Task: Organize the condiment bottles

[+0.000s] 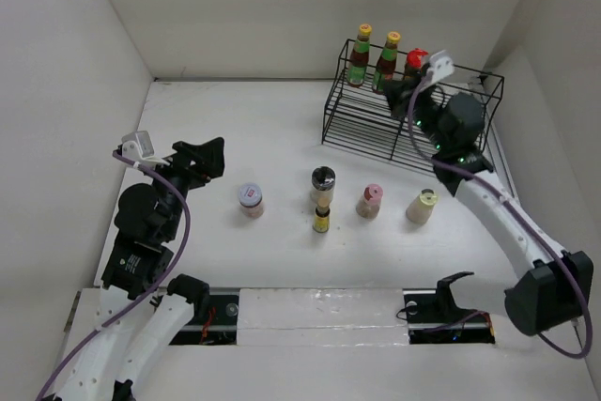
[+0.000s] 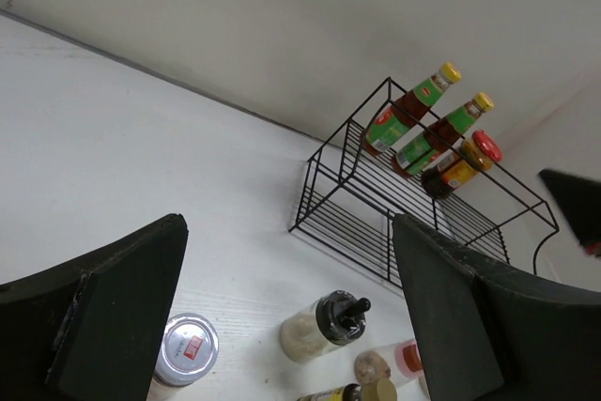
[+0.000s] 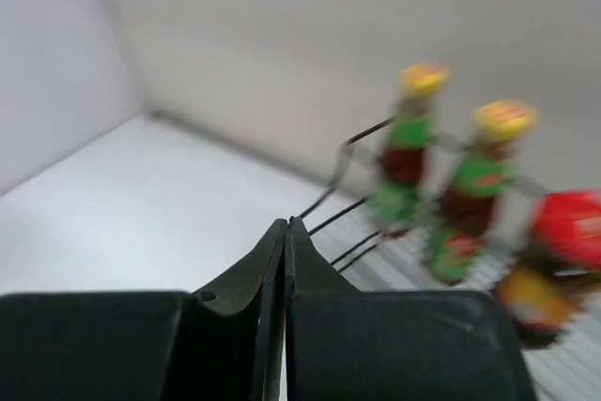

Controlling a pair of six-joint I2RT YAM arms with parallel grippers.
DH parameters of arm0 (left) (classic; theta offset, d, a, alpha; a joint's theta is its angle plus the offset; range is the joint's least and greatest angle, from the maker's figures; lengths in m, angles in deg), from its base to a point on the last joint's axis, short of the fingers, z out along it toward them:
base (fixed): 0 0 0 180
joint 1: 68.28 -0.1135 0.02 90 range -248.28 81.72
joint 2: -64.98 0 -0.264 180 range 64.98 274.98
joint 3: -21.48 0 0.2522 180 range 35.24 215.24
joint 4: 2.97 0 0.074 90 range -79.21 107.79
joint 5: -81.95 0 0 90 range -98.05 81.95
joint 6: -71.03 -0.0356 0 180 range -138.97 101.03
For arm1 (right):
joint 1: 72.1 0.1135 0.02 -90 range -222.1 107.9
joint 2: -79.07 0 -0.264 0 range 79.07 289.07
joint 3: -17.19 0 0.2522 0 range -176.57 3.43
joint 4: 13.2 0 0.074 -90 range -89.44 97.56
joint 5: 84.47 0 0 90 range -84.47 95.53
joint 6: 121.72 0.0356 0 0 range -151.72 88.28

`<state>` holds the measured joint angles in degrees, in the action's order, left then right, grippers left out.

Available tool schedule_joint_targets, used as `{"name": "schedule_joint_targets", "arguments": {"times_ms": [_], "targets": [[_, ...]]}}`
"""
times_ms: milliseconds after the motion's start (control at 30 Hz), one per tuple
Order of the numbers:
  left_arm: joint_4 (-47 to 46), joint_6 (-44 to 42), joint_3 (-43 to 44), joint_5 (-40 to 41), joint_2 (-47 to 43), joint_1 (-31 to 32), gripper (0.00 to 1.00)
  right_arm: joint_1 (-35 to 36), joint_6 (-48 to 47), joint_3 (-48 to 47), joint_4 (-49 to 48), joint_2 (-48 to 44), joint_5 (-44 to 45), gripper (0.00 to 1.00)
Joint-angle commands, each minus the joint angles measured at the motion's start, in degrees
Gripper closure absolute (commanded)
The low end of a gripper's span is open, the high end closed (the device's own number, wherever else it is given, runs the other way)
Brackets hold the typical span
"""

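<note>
Top external, nearest first: left gripper (image 1: 202, 159) above the table (image 1: 263, 119) at the left, spread wide, gripping nothing, touching nothing. Confirmed from the left wrist: two black fingers (image 2: 122, 307) far apart, only bare table and distant bottles between them.

Further out, a loose row across mid-table, all upright, all clear of both grippers. From the left: white-lidded jar (image 1: 251, 199); grinder (image 1: 322, 180) with the yellow bottle (image 1: 321, 221) just in front of it, contact impossible to judge; pink-capped bottle (image 1: 370, 201); cream bottle (image 1: 423, 206) at the right end. On the jar's lid a red label with pale marks, too small to read. On the yellow bottle a dark band, also unreadable.

Farthest, at the back right: black wire rack (image 1: 404, 124). On its upper rear shelf, two tall bottles (image 1: 359, 55) side by side, yellow caps, green and red labels, writing not legible. Just right of them, on the same shelf, the red-lidded jar (image 1: 416, 63), yellow-orange label, no readable text; blurred from the right wrist.

Right gripper (image 1: 399, 91) up at the rack, close beside the red-lidded jar. From the right wrist, fingers (image 3: 235, 298) pressed flat together, tips meeting, nothing clamped, jar off to the right of the tips and apart from them.
</note>
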<state>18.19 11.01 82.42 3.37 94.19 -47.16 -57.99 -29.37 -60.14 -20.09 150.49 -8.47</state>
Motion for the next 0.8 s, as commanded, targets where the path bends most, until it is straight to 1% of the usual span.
{"name": "schedule_joint_targets", "arguments": {"times_ms": [0, 33, 100, 133, 167, 200, 233, 267, 300, 333, 400, 467, 533, 567, 633, 767], "targets": [[-3.27, -0.80, -0.07, -2.36, -0.56, -0.29, 0.14, 9.93, 0.20, 7.30, 1.30, -4.34, 4.05, 0.97], [-3.27, -1.32, -0.59, -3.06, -0.56, -0.29, 0.14, 11.89, 0.20, 9.84, 2.18, -7.14, 4.76, 0.95], [-3.27, -1.32, -0.60, -3.59, -0.56, -0.29, 0.14, 16.80, -1.64, 11.09, 7.79, -9.97, 5.38, 0.82], [-3.27, -1.32, -0.60, -3.60, -1.08, -0.29, 0.14, 18.22, -2.17, 12.23, 9.99, -11.37, 6.26, 0.59], [-3.79, -1.32, -0.60, -3.60, -1.09, -0.29, 0.14, 19.71, -3.39, 12.85, 14.10, -14.17, 6.26, 0.47], [-3.80, -1.32, -0.60, -3.60, -1.09, -0.29, 0.14, 21.03, -3.93, 13.55, 16.05, -15.42, 6.26, 0.37], [-3.80, -1.32, -0.60, -3.60, -1.09, -0.29, 0.14, 23.40, -3.93, 14.08, 18.07, -16.48, 6.26, 0.23], [-3.80, -1.32, -0.60, -3.60, -1.09, -0.29, 0.14, 24.38, -3.93, 14.61, 20.01, -17.27, 6.79, 0.19], [-3.80, -1.32, -0.60, -4.12, -1.09, -0.29, 0.14, 25.26, -3.93, 15.40, 23.51, -17.89, 6.79, 0.17], [-3.80, -1.32, -0.60, -4.13, -1.09, -0.29, 0.14, 26.83, -3.93, 15.41, 24.94, -17.89, 5.23, 0.15], [-3.80, -1.32, -0.60, -4.13, -0.47, -0.29, 0.14, 28.77, -3.93, 16.81, 27.57, -17.20, 5.21, 0.15], [-3.80, -1.32, -0.60, -4.13, 0.06, -0.29, 0.14, 31.23, -3.41, 17.86, 27.59, -16.41, 5.21, 0.14], [-3.80, -1.32, -0.60, -4.65, 0.58, -0.29, 0.14, 31.77, -3.40, 19.10, 25.32, -13.77, 4.69, 0.14], [-3.80, -1.32, -0.60, -4.65, 0.58, -0.29, 0.14, 32.47, -3.40, 19.71, 24.52, -12.54, 3.03, 0.14], [-3.80, -1.32, -0.60, -4.65, 1.11, -0.29, 0.14, 32.47, -2.88, 19.02, 22.42, -8.51, 1.70, 0.14], [-3.27, -1.85, 0.02, -4.65, 1.90, -0.29, 0.14, 33.00, -3.49, 18.40, 19.33, -3.57, 2.30, 0.14]]}}
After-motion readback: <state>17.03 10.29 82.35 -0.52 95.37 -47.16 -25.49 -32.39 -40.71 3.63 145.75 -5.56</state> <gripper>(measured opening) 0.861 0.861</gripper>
